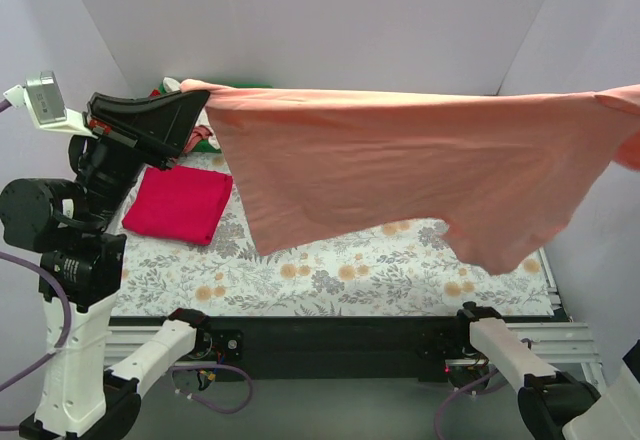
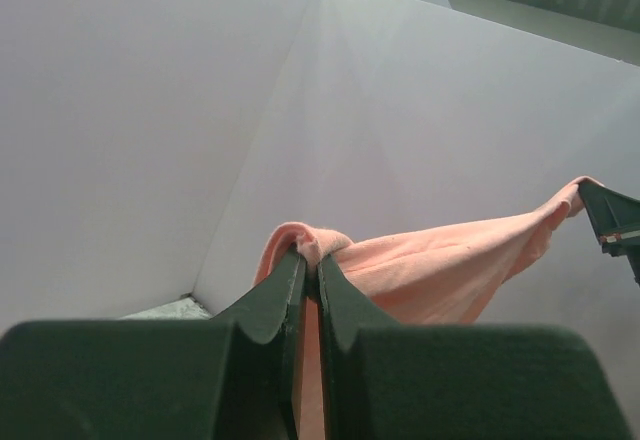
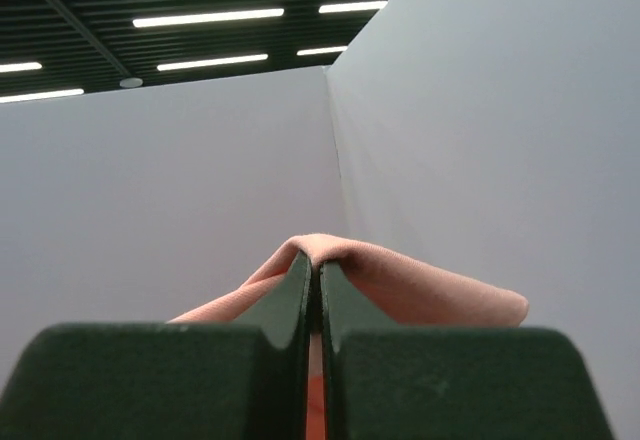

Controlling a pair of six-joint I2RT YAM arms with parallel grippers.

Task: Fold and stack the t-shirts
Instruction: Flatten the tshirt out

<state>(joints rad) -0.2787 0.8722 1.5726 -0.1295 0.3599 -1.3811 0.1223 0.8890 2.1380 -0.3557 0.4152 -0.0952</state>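
The large salmon-pink t-shirt (image 1: 400, 165) hangs stretched in the air across the whole width of the table. My left gripper (image 1: 195, 100) is shut on its left top corner (image 2: 310, 245), high at the back left. My right gripper (image 3: 318, 262) is shut on its right top corner (image 3: 400, 280); in the top view that gripper is past the right edge. A folded magenta-red t-shirt (image 1: 178, 203) lies flat on the floral table cover (image 1: 350, 275) at the left. More cloth, red and white (image 1: 205, 138), lies behind the left gripper, mostly hidden.
White walls (image 1: 330, 20) close in the back and both sides. A bit of green (image 1: 240, 85) shows at the back behind the hanging shirt. The right gripper's tip (image 2: 612, 215) shows at the right edge of the left wrist view.
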